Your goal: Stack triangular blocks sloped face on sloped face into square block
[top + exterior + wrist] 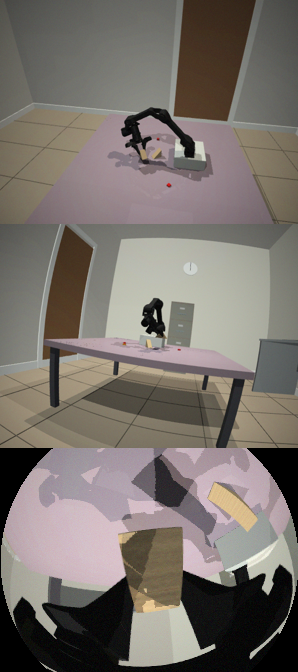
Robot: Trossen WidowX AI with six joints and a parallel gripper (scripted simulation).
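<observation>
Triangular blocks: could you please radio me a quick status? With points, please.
Pincer [143,153] [161,336] [153,575] shut on one block [143,154] [154,568], held above the table. Other block [157,153] [148,343] [233,506] on the table, unstacked. Nothing seen between them.

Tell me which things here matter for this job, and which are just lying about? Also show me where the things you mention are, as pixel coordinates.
Part of the job:
- wooden block in the claw [143,154] [154,568]
- second wooden block, on the table [156,153] [148,343] [233,506]

Just lying about:
- red piece near the arm [158,138]
- other red piece [168,185]

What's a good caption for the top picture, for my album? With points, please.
Gripper [143,153] lifts one triangular block [143,154]; another [157,153] waits below.
</observation>
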